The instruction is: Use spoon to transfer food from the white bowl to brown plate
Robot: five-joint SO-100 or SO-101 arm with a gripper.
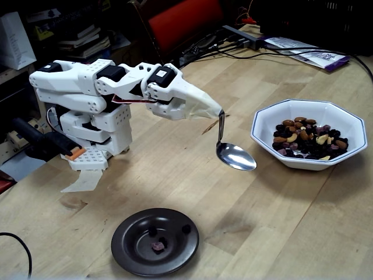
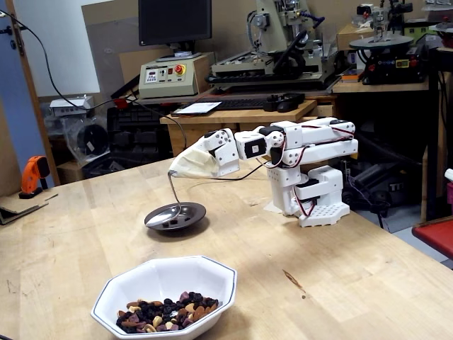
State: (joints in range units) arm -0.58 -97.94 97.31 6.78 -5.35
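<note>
The white arm (image 1: pixel 105 99) is folded low over its base on the wooden bench (image 1: pixel 280 216) and reaches out level, its fingers (image 1: pixel 201 105) wrapped in a whitish covering that narrows to a point; that covering hides them, so whether they are spread or pressed together cannot be told, though the spoon (image 1: pixel 235 156) hangs from the tip by its thin curved handle. The spoon's oval bowl is off the bench, shiny and facing up, and in a fixed view nothing shows inside it. In that same view it hangs between the two dishes, nearer the white bowl (image 1: pixel 303 114) at the right and well apart from the brown plate (image 1: pixel 131 248) near the bottom edge. The white bowl, octagonal with a thin dark line round its rim, holds the food (image 1: pixel 309 139): dark raisins, brown almonds, pale cashews and purple-pink bits heaped toward one side. The brown plate carries only a few small pieces in its sunken centre and on its rim, one pinkish, the others dark. In the other fixed view the spoon (image 2: pixel 168 214) lines up in front of the brown plate (image 2: pixel 195 210), with the white bowl (image 2: pixel 177 273) and its food (image 2: pixel 170 314) close to the camera. A monitor (image 2: pixel 175 21) and machines stand on the tables behind the bench.
</note>
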